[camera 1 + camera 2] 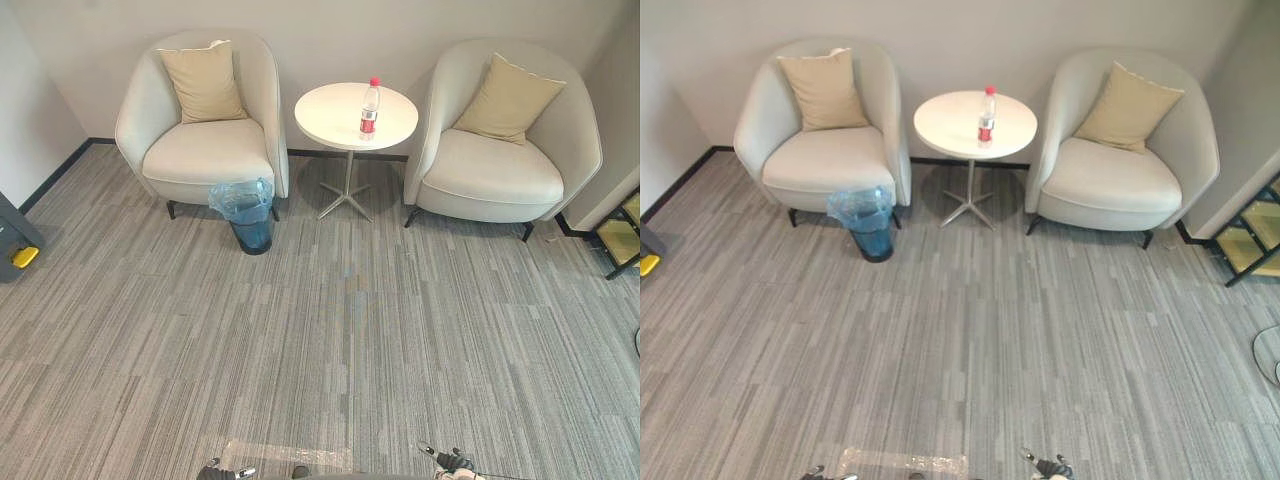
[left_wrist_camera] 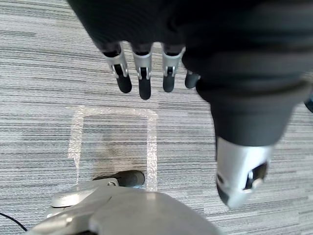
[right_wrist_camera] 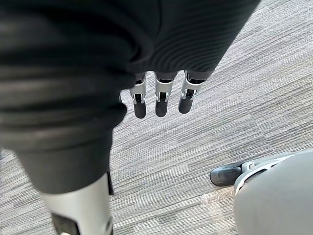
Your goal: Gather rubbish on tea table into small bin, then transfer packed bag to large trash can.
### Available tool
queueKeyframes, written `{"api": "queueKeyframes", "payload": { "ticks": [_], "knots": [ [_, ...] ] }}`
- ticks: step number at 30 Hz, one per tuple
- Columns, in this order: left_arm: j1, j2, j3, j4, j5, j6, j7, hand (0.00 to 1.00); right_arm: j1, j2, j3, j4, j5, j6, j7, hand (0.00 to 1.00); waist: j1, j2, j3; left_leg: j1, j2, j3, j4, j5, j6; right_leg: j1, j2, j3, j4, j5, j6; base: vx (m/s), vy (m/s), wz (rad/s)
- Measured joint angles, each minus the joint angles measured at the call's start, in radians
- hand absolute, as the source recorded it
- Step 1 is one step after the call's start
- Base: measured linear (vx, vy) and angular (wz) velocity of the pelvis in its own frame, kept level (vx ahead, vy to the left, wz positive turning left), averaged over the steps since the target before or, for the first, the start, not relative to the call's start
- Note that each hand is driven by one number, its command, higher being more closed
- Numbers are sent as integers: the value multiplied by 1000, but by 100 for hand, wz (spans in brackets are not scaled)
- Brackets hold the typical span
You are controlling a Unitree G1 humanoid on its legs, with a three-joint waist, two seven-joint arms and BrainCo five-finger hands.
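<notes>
Hanging over grey carpet [image 1: 330,350], the left hand [image 2: 143,73] and right hand [image 3: 161,98] show straight, slightly parted fingers holding nothing in their wrist views, the left one above a taped outline [image 2: 151,147]. Across a wide stretch of open floor, the eye views show a water bottle [image 1: 369,108], red-capped, its label print too small to read, upright right of the middle of the round white tabletop [image 1: 330,115]. The small bin [image 1: 248,215] with its blue bag sits just beside the left armchair [image 1: 200,130].

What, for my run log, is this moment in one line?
phase: before pickup | bottle upright on tea table | small bin beside armchair | left robot hand open, empty | right robot hand open, empty
</notes>
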Motion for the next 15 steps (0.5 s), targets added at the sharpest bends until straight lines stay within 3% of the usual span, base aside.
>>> {"api": "queueKeyframes", "payload": {
  "ticks": [11, 15],
  "knots": [
    [-17, 5, -15, 2, 20, 3, 11, 0, -9, 0, 2, 0, 0, 0, 0, 0, -4, -2, 20, -13, -2, -14, 1, 7, -1, -3, -1, -21, -2, 0, 0, -3, -9, 3],
    [-37, 6, -29, 0, 20, 7, 13, 0, -23, 0, 0, -10, 3, 0, 0, 0, -9, 5, 54, -24, -2, -31, 1, 17, -3, -28, -6, -38, 44, -22, -9, -47, -31, 15]
  ]
}}
